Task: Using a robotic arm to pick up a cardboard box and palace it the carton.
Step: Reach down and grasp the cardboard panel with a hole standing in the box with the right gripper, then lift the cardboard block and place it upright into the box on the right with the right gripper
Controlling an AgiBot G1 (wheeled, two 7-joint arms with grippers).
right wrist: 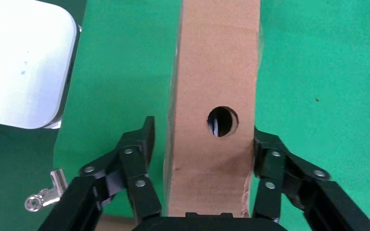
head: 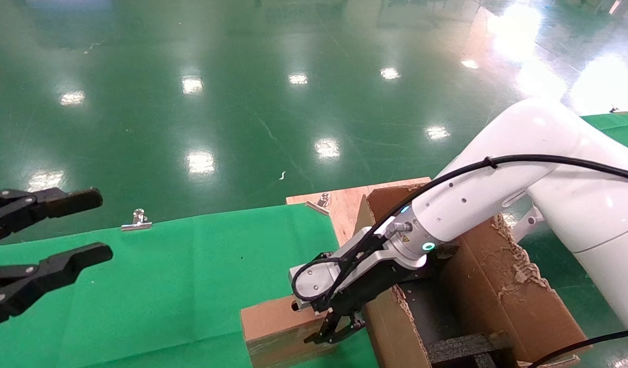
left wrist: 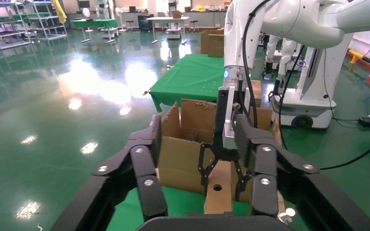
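Observation:
The cardboard box stands on edge on the green cloth, a little way off the carton's near wall; its round hole shows in the right wrist view. The white robotic arm reaches down over the carton. My right gripper is open and straddles the box's end: one finger touches the box's side, the other stands a little off it. The left wrist view shows the same straddle on the box. My left gripper is open and empty, hovering at the far left.
The green cloth covers the table; a bare wood board shows by the carton. Metal clips hold the cloth at the far edge. Black foam lies inside the carton. Glossy green floor lies beyond.

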